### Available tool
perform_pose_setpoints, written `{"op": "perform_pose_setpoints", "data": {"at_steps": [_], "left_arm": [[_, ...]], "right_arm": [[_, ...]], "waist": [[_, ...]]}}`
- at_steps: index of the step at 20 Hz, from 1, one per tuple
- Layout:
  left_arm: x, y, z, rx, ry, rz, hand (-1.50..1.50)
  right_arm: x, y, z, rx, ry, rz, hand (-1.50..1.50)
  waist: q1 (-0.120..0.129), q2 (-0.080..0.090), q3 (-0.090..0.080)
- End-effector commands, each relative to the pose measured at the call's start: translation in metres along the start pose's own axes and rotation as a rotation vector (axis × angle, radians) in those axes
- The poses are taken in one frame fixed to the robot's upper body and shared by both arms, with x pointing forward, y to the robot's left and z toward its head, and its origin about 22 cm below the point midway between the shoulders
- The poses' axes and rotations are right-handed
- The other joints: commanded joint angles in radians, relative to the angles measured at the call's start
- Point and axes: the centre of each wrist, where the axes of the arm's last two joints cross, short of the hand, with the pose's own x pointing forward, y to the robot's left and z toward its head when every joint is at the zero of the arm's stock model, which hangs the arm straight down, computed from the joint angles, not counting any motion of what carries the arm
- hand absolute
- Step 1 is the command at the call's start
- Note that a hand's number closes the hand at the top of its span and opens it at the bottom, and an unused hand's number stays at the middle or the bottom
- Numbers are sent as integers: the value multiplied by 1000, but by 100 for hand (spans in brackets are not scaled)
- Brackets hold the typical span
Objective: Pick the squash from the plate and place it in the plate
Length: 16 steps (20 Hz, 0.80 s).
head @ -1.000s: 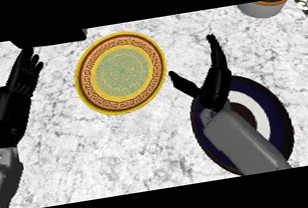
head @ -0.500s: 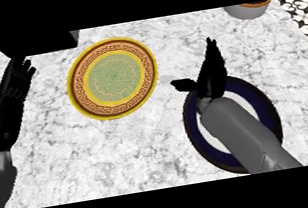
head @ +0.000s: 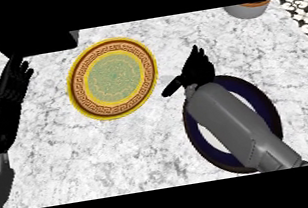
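- The right hand (head: 195,71) sits between the two plates, at the 12 o'clock rim of the dark plate (head: 266,108), with its forearm lying across that plate.
- Its fingers look fairly straight with the thumb out to 9 o'clock, and nothing shows between them, so I judge it holds nothing.
- The squash is not visible: the yellow plate (head: 114,84) shows only its pattern, and the forearm covers much of the dark plate, so it may lie under the arm.
- To do the step well, bring the hand back over the dark plate until the squash is in sight, then close on it from above.
- Carry it toward 10 o'clock and set it in the yellow plate's middle.
- The left hand (head: 12,83) rests open at 9 o'clock on the worktop (head: 83,152); a cup (head: 248,9) stands at 1 o'clock.
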Motion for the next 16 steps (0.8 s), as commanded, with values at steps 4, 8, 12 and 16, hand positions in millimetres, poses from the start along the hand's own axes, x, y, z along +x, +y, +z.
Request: {"op": "perform_pose_setpoints", "data": {"at_steps": [4,8,12,16], "left_arm": [[1,7,8,-12,-6,-3,0],[-1,-3,8,8,1,14,0],[-11,-1,3,-7,2,-11,0],[3,5,10,-25,-13,35,0]], "right_arm": [[20,-29,14,16,184,125,-150],[-8,-32,-1,11,242,189,-150],[-13,-20,7,51,298,198,-150],[-25,-18,2,55,357,184,-150]], "waist": [[8,9,3],[0,9,3],[3,15,3],[22,14,3]]}}
